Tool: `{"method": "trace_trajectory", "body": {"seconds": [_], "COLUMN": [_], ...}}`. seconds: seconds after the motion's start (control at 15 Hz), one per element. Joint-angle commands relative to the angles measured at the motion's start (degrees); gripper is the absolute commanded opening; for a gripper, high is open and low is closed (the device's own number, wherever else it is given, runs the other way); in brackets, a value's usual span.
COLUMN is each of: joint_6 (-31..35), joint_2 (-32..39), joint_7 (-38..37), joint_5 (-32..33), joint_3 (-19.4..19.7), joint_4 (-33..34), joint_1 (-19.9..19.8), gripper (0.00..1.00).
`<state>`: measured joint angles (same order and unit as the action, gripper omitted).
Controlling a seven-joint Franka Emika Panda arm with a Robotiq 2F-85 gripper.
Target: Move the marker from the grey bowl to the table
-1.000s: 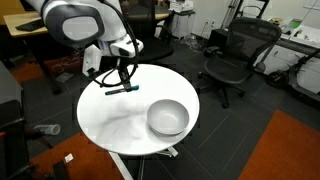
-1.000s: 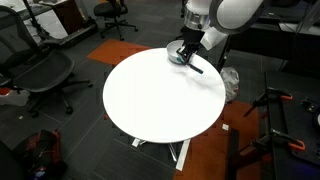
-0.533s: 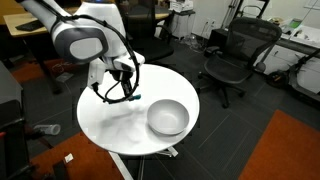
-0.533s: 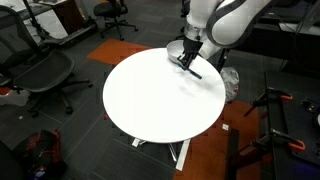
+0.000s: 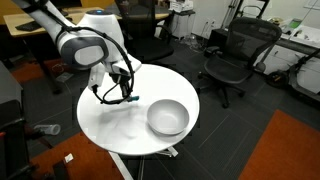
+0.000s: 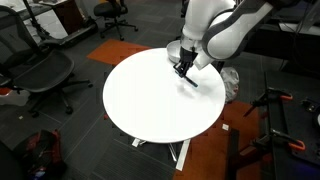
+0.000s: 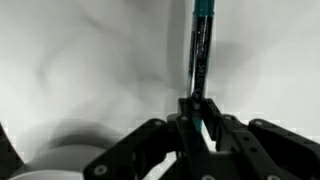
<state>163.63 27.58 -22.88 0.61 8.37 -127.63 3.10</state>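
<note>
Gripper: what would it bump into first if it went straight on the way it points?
Probably the white table right below the gripper; the marker in its jaws may touch first. The grey bowl sits off to the side.

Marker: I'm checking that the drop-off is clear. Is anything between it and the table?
Nothing visible does. The marker, held in the gripper, has only bare white table below it; the grey bowl sits off to the side.

1 marker (image 7: 199, 60), 1 bowl (image 5: 168, 118), 1 table (image 5: 104, 116)

Round white table (image 5: 105, 125), plain top, grey bowl (image 5: 168, 117) standing near its edge
</note>
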Motion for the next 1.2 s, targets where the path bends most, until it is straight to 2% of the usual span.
{"method": "trace_trajectory", "body": {"seconds": [0.0,0.33,0.47,0.8,1.13], "joint_6": [1.9,3.0,2.7,-0.3,-7.4], "joint_2": [1.7,1.0,-1.0,-7.9,-16.6], "joint_7": [-3.1,-6.4,-6.8,-5.9,-3.2], "joint_5": [-0.9,-0.3,0.3,1.9,6.3], "joint_3": [2.3,5.2,6.9,8.6,7.5], "joint_4": [0.5,-0.5,-1.3,-3.3,-4.0], "joint_1": [3.9,7.9,9.6,11.5,8.3], "gripper": [0.51,0.88,1.00,1.00,1.00]}}
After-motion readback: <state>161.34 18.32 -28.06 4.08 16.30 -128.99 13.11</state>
